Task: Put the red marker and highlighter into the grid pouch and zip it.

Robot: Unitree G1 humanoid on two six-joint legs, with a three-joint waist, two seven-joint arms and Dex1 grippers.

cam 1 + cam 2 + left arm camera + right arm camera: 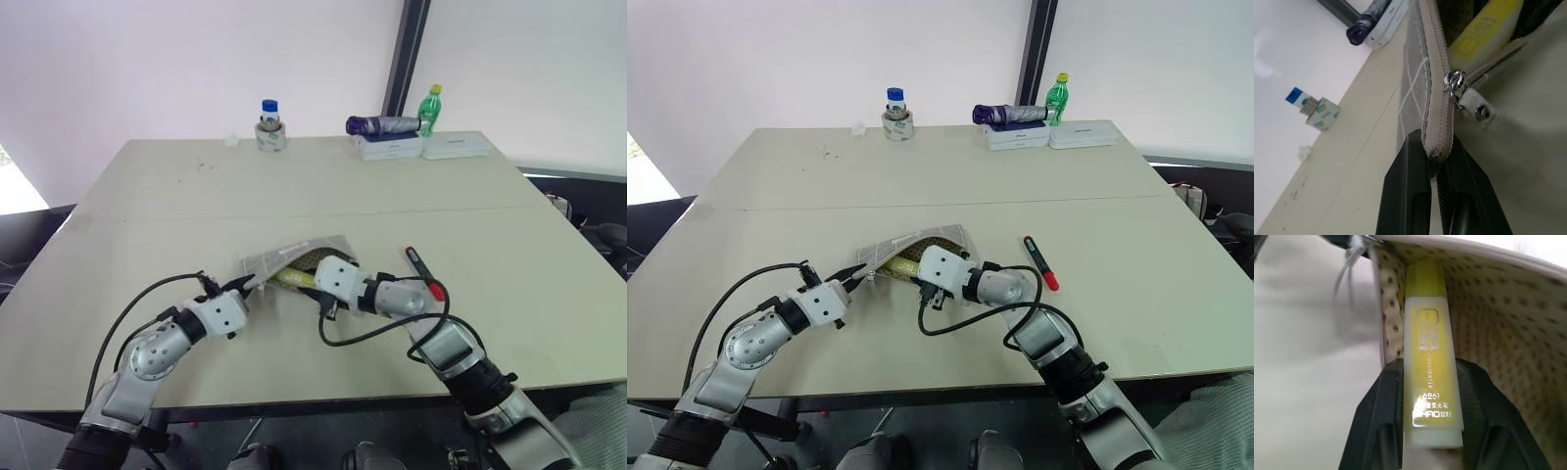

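Your left pincer (1436, 161) is clamped on the end of the grid pouch's (294, 253) zipper band, just behind the slider, so the mouth stays lifted and propped while the other arm feeds it. That reads as the reason the pouch sits tented near the middle of the desk (196, 196) instead of lying flat.

Your right pincer (1430, 396) is closed on the highlighter (1431, 377), gripping it by its rear end with the barrel running straight out between the two fingers. The front half is already inside the spotted lining; the rear half is outside the mouth.

From the head camera, the highlighter's long axis runs roughly from 4 o'clock to 10 o'clock, nose toward 10, along the pouch's opening and into its interior.

The red marker (425, 272) lies loose on the desk at about 3 o'clock from the pouch, well apart from it, its long axis running 11 to 5 o'clock with the red cap toward 5. It is not yet loaded.
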